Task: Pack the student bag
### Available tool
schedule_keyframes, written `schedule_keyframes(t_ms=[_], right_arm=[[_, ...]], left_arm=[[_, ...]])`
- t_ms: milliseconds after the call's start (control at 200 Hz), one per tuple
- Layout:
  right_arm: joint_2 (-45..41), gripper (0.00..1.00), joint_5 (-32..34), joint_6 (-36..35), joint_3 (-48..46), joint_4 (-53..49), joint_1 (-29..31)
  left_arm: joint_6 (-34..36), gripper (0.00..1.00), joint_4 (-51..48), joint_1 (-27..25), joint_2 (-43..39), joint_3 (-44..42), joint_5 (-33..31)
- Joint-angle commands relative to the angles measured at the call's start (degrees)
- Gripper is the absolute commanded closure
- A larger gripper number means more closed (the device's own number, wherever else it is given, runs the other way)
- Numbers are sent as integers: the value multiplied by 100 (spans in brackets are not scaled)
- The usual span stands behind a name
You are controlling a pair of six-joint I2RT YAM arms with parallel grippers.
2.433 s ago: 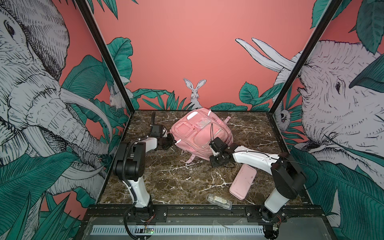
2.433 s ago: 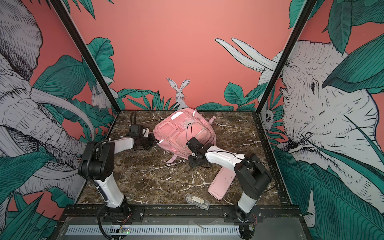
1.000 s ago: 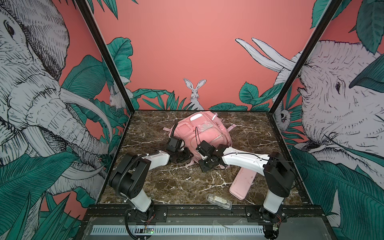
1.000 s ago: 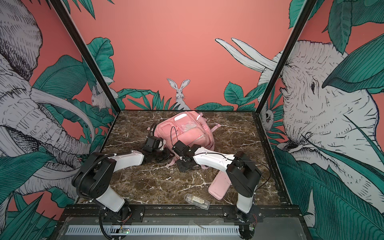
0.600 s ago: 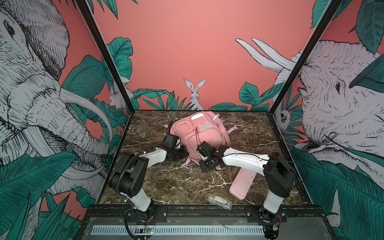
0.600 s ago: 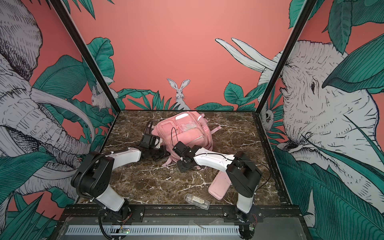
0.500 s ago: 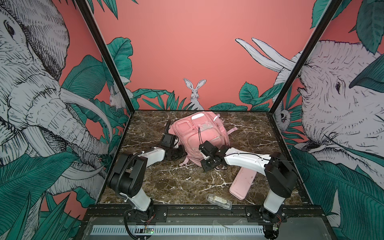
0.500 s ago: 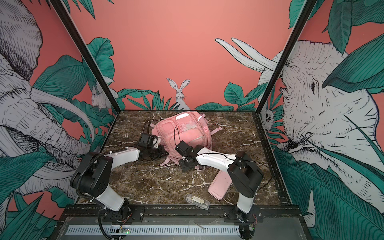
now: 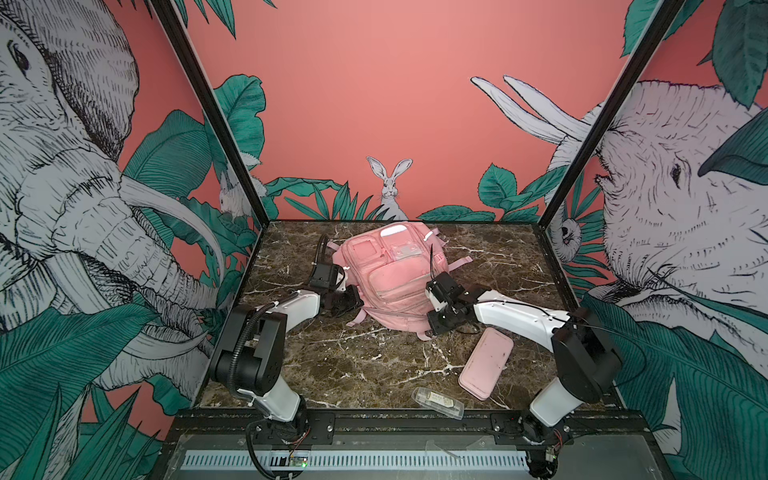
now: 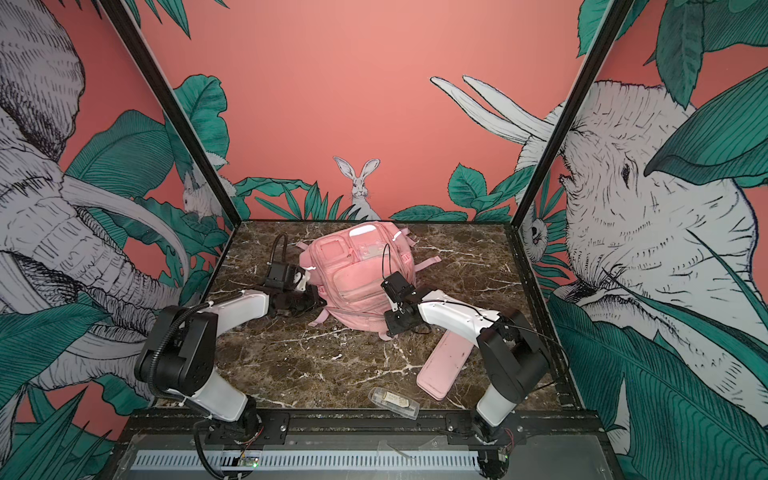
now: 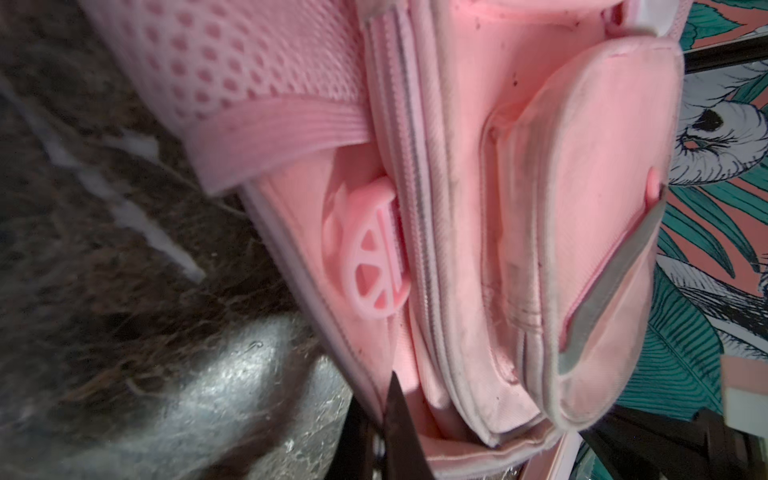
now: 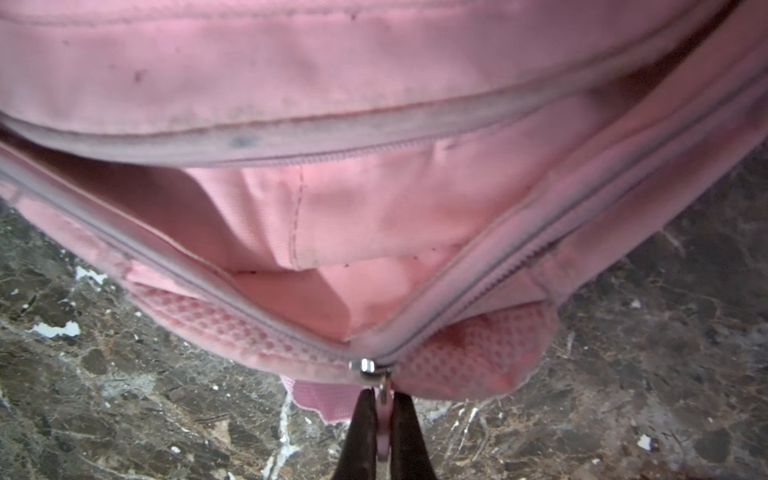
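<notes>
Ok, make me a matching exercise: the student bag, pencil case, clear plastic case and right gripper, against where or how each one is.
Things: 1 student bag; 2 pink pencil case; 3 clear plastic case; 4 right gripper.
States: A closest to the table's front edge; B shut on a zipper pull; C main zip partly open; D lying flat, right of centre.
Pairs: 1-C, 2-D, 3-A, 4-B.

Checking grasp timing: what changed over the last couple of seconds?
The left gripper moved from the student bag's left side to its near-left corner and closed on the edge there. The right gripper, shut on the zipper pull, is about where it was, and the bag turned a little. The pencil case and clear case are unmoved.
</notes>
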Motion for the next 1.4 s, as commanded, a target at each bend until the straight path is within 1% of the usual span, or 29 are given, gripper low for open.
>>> schedule_keyframes(t_ms=[0,185,395,430,535,605,685,815,890,935,1105,1220,1315,1395], right_arm=[[-122,100,207,-40,-125,-543,-99],[-121,100,-79,63,-129,-369,67],[262,100,-85,152,326,-371,836],[343,100,-124,196,397,-358,936],[530,100,-228,321,563,-225,1215],[634,100,-277,364,668,-176,1360],[739,100,-294,382,784,-136,1467],[809,100,-332,382,894,-108,1517],[826,100,-356,386,929,-78,1534],[833,100,-367,369,956,-72,1534],[898,100,-370,313,1098,-148,1534],[890,100,-354,297,1175,-223,1535],[874,100,-365,308,1145,-189,1537],[894,100,-387,315,1133,-188,1553]], left_arm=[[239,100,-129,333,-250,247,-580],[218,100,36,482,55,528,-598],[184,99,75,480,775,1208,-253],[167,94,92,484,828,1271,-211],[143,63,116,485,822,1301,-107],[151,46,110,482,681,1201,-97],[231,35,-2,483,433,1011,-72],[417,24,-225,484,-204,522,-132],[435,19,-263,477,-549,224,-89],[441,14,-296,461,-732,70,-60],[405,11,-364,406,-1309,-364,54],[268,10,-324,246,-1570,-628,78],[163,10,-161,35,-1544,-817,67],[76,10,-80,-69,-1383,-910,184]])
